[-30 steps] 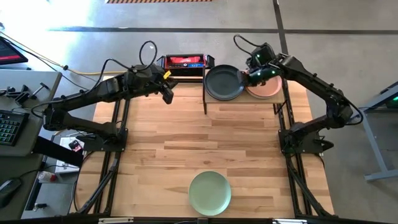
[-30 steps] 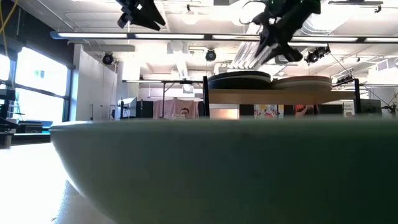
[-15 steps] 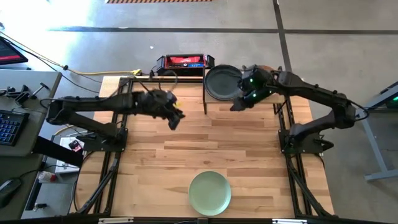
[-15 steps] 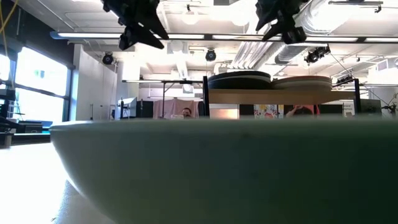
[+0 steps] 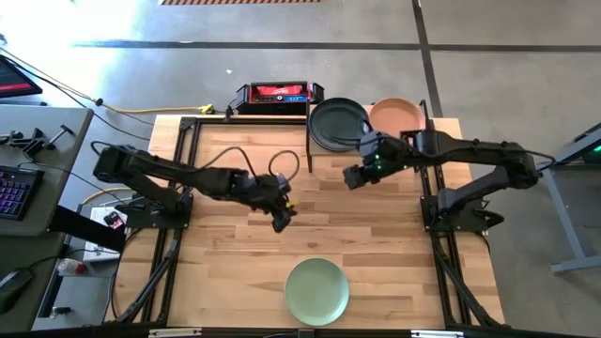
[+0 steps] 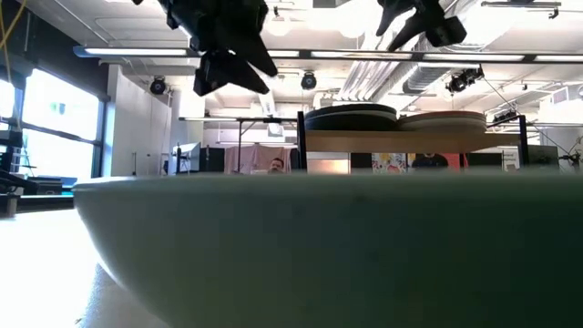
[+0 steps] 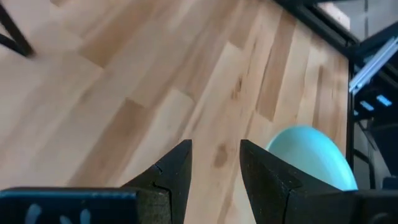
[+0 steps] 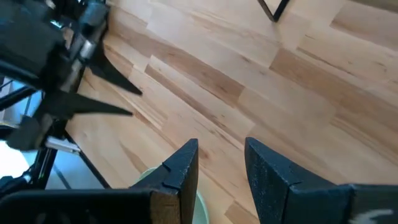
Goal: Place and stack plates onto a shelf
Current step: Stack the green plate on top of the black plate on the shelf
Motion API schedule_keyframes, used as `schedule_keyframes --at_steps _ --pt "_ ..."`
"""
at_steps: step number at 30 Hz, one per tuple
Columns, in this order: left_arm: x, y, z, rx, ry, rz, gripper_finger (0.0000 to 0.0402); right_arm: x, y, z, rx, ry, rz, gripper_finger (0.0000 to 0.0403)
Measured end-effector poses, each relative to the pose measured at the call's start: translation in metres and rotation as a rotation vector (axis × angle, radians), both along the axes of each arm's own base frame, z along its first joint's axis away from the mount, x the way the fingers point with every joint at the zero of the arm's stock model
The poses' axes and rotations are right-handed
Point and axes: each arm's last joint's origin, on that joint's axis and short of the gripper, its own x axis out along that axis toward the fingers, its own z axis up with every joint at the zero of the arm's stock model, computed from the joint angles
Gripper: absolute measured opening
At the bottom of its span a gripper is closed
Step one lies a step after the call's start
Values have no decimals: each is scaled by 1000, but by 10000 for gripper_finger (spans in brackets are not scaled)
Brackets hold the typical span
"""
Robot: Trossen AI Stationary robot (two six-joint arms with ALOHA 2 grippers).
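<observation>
Dark jointed arms, seemingly black-cabled

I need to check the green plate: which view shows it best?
The high view: the whole green plate lies on the table's near edge. The low view shows only its rim, filling the foreground; the left wrist view shows a good part of it, the right only an edge.

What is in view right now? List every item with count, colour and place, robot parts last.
Plate stacks on the shelf: two; black-topped stack on the left half, peach-topped stack on the right half.
Pale green plate: one, near table edge, centre.
Shelf: one, light wood, black posts, far side of the table.
Red-and-black box: one, just left of the shelf.
Table: one, light wood.
Left gripper: open, empty, above mid-table.
Right gripper: open, empty, above the table just in front of the shelf.
</observation>
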Motion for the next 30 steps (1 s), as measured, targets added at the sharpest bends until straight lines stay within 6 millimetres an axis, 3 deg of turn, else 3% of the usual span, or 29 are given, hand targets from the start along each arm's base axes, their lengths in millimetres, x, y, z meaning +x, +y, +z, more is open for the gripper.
schedule_keyframes --at_steps 14,30 --pt "18 -43 -35 -51 59 -92 122 0 39 0 -29 -11 -116 110" --pt "24 -84 -76 -61 145 -164 122 -1 52 0 -74 -25 -150 110"
